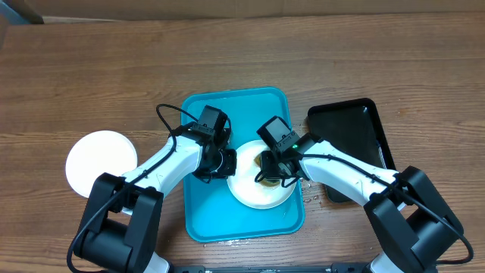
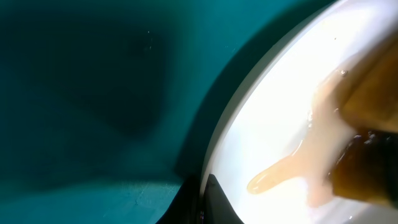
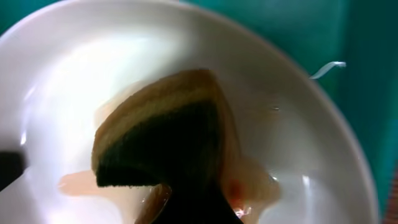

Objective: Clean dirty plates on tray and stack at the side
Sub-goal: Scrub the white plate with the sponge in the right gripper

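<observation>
A white plate [image 1: 254,193] lies on the turquoise tray [image 1: 208,205], right of its middle. My left gripper [image 1: 225,162] is shut on the plate's left rim; in the left wrist view its fingertips [image 2: 202,198] pinch the rim [image 2: 249,124]. My right gripper [image 1: 268,171] is shut on a yellow and dark sponge [image 3: 165,130] pressed on the plate [image 3: 292,143]. Pale orange liquid [image 2: 292,168] is smeared on the plate, with a red spot [image 3: 233,186]. A clean white plate [image 1: 100,161] lies on the table at the left. A third plate is out of view.
A glossy black tray [image 1: 356,144] lies right of the turquoise tray. Water drops [image 1: 311,196] lie on the table between the two trays. The wooden table [image 1: 242,53] stretches behind.
</observation>
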Robot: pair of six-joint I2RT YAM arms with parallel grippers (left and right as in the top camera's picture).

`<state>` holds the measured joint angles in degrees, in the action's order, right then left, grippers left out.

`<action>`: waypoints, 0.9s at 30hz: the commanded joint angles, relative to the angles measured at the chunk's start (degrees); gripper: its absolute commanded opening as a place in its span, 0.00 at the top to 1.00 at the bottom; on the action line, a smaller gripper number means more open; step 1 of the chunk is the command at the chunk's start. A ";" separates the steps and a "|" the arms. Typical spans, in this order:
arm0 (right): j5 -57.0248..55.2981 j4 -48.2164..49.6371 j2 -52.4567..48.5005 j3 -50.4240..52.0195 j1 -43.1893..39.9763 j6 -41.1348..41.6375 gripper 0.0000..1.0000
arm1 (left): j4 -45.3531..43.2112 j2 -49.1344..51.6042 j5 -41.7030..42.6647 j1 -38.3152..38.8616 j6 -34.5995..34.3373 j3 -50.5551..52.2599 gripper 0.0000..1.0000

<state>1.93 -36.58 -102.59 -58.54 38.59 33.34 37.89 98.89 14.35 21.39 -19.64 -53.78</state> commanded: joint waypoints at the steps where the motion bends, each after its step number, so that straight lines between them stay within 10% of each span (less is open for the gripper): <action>1: -13.68 -3.54 -3.10 2.73 -2.49 4.52 0.96 | 1.81 -0.44 -8.20 -1.64 -1.27 0.04 0.96; 16: -23.80 -13.51 -1.81 0.07 -6.58 11.34 0.96 | 3.87 -0.44 -8.41 -6.03 -0.07 0.04 0.96; 27: -17.84 -18.56 13.03 -5.86 -8.09 0.63 0.96 | 3.85 -0.44 -8.39 -6.03 -0.04 0.04 0.96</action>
<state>-13.04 -54.98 -94.56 -62.70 31.75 37.17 41.60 98.35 12.60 16.21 -19.59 -54.72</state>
